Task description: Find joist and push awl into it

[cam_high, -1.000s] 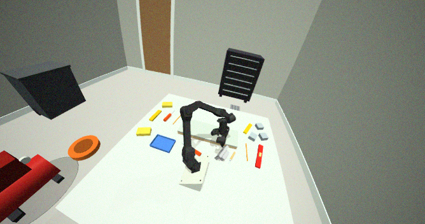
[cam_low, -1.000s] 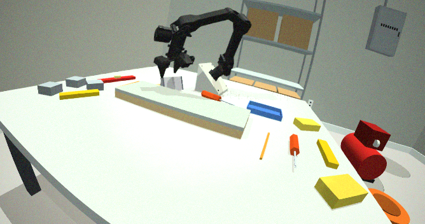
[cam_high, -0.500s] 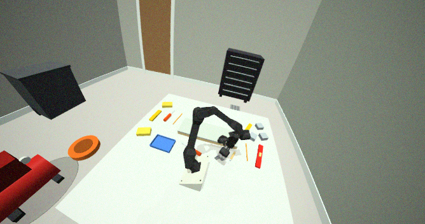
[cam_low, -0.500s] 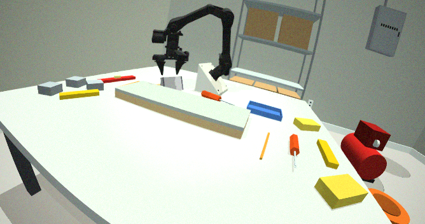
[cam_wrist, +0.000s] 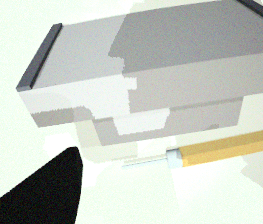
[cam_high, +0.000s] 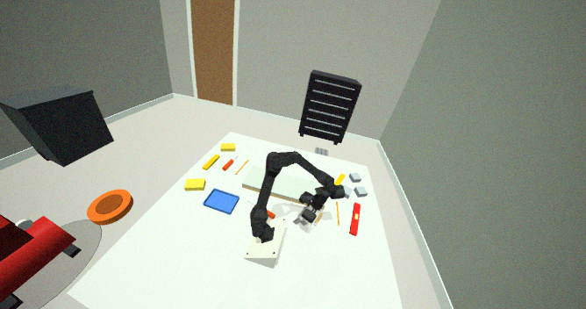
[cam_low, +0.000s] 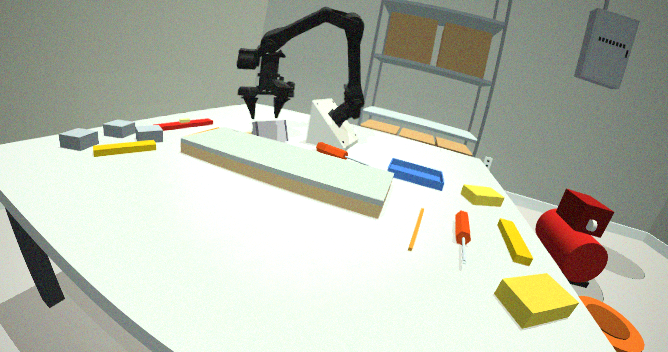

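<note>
The stud finder, a grey block with dark end strips, rests on the table behind the panel in the exterior view. My open, empty gripper points down just above it; one black finger shows at the wrist view's lower left. The awl, yellow-handled with a thin metal tip, lies beside the stud finder. The pale green floor panel lies on a tan base, no hole visible; the joist is hidden. The blue tray is empty.
An orange screwdriver lies between panel and arm base. Another screwdriver lies past the panel's far end. A red level, grey blocks and yellow blocks stand around.
</note>
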### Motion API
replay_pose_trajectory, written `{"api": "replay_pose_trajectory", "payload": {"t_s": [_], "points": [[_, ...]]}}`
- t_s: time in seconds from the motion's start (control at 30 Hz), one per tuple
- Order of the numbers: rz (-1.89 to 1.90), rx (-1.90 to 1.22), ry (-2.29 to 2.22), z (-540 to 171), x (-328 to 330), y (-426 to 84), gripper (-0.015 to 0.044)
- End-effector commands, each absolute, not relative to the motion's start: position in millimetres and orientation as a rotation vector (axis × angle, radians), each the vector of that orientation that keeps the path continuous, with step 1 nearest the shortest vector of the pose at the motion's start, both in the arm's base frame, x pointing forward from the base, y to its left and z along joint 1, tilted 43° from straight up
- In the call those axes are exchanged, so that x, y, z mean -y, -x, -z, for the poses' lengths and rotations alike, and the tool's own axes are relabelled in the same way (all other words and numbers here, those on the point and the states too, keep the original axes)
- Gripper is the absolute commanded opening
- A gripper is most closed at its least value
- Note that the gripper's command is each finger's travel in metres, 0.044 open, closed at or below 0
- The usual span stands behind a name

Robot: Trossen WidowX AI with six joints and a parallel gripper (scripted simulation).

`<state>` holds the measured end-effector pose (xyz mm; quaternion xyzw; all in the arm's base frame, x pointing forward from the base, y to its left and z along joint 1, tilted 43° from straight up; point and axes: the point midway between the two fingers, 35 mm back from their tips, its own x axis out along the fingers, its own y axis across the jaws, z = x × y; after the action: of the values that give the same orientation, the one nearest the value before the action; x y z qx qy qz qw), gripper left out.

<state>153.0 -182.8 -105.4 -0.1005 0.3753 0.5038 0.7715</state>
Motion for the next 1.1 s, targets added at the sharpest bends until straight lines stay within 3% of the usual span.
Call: {"api": "replay_pose_trajectory", "payload": {"t_s": [0.0,0.83,1.07], "points": [[-1.095,-0.812,0.211,111.7,177.2,-153.4,0.0440],[-1.095,-0.810,0.210,139.2,151.7,-159.1,0.0440],[-1.095,-0.810,0.210,139.2,151.7,-159.1,0.0393]]}}
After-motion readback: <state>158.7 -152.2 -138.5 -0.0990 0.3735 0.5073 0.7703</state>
